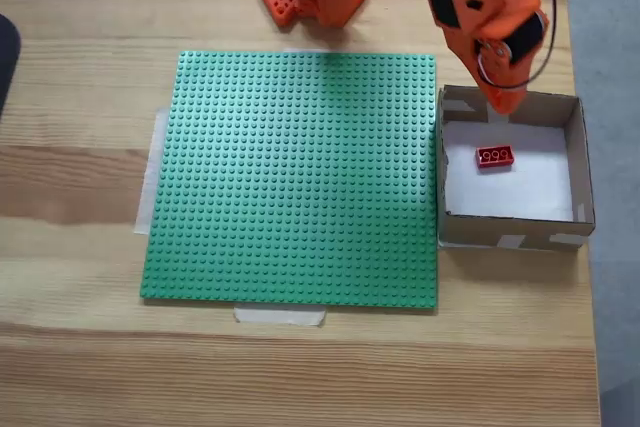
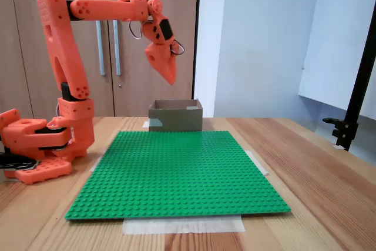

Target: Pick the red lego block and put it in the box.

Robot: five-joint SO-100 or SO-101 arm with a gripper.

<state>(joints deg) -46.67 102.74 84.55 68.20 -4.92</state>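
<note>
The wooden table (image 1: 80, 187) ran under everything, and the green studded baseplate (image 1: 295, 177), taped down at its edges, filled the middle of it in both fixed views. My own orange arm (image 2: 64, 51) rose from its base at about twelve o'clock of the baseplate in the top-down fixed view and reached across toward two o'clock. There stood the cardboard box (image 1: 578, 162), its near wall just beside the baseplate's edge, pale tape patches on its walls.

The red lego block (image 1: 495, 156) lay flat on the box's white floor, studs up, toward the ten o'clock part of the floor and apart from every wall — so I judged the placing done. My claw (image 2: 170, 76) hung above the box, well over its rim (image 2: 175, 103), carrying nothing; the fingers came to a point in the side fixed view, though whether a gap was left between them I could not tell.

I judged the brick light, rigid and smooth-sided, unlikely to break; were it taken again, the two long sides would be the place to pinch. The walls left little room sideways inside — straight up was the free way out, and the whole baseplate lay bare for swinging back.
</note>
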